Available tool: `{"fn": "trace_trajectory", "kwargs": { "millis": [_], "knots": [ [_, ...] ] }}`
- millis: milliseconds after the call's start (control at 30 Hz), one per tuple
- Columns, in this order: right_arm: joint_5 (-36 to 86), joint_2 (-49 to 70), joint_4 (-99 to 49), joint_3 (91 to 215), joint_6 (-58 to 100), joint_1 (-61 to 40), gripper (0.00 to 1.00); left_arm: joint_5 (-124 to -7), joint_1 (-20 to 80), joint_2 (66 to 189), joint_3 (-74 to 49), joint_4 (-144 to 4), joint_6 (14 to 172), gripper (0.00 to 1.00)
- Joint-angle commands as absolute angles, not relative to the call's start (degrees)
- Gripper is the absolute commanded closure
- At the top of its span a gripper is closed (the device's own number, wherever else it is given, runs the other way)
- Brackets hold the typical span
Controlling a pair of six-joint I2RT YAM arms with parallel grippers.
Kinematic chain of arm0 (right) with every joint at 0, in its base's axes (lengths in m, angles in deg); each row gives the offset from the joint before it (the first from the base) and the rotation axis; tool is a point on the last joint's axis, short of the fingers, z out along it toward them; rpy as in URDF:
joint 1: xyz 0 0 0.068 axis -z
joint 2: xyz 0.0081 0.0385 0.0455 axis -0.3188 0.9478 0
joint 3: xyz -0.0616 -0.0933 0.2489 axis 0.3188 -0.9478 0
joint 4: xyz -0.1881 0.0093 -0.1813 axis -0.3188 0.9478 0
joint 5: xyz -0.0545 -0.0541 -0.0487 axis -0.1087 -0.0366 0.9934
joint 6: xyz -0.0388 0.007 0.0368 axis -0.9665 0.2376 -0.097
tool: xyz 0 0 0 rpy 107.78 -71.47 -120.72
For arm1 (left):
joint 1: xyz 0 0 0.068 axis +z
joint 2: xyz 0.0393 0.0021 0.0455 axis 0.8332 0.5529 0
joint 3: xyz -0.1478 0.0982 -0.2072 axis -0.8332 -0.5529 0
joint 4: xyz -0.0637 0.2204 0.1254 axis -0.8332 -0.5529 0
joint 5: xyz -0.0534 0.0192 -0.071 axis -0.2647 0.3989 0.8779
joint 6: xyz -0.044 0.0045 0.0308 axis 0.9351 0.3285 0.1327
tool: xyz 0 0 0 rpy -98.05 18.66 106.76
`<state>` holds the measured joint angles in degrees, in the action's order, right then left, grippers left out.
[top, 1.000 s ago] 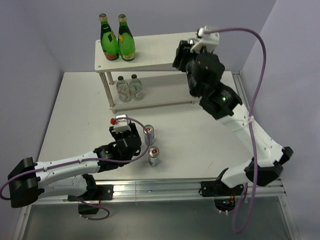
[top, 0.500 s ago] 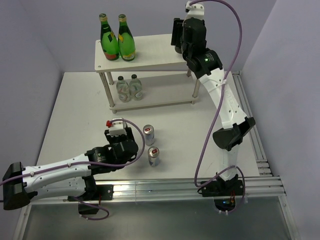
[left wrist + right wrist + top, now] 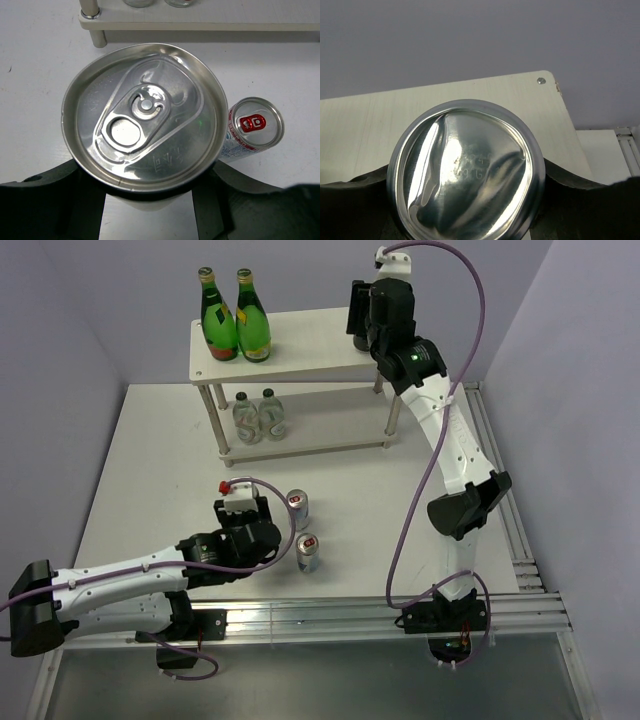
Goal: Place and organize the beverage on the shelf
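My left gripper (image 3: pixel 243 527) is shut on a can with a silver pull-tab lid (image 3: pixel 145 115), held over the table in front of the shelf; the wrist hides the can from above. Two slim silver cans (image 3: pixel 297 508) (image 3: pixel 307 552) stand just right of it; one shows in the left wrist view (image 3: pixel 255 125). My right gripper (image 3: pixel 362 328) is shut on another can, its shiny concave base (image 3: pixel 465 170) facing the camera, at the right end of the top board (image 3: pixel 370 120) of the cream shelf (image 3: pixel 310 340). Two clear bottles (image 3: pixel 247 417) (image 3: pixel 271 413) stand on the lower board.
Two tall green glass bottles (image 3: pixel 218 325) (image 3: pixel 252 325) stand at the left end of the top board. The shelf's front left leg (image 3: pixel 90 7) is just beyond the left gripper. A metal rail (image 3: pixel 350 615) runs along the near table edge.
The right arm has stretched back and slightly down, carrying its can from the shelf's right side to the far right end of the top board. The left gripper has shifted only slightly.
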<state>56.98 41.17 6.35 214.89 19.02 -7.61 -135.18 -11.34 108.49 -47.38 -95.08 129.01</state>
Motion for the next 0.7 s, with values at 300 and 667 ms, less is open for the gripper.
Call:
{"fn": "trace_trajectory", "kwargs": {
  "millis": [300,667],
  "knots": [
    [57.9,40.5,0.6,213.5,19.4,-7.3,0.5,-137.2,-11.7,107.8,-43.1,-89.3,126.8,1.0],
    [58.7,40.1,0.3,212.6,19.3,-7.3,0.21,-137.8,-11.7,107.4,-43.5,-89.1,126.9,1.0]
  ]
}}
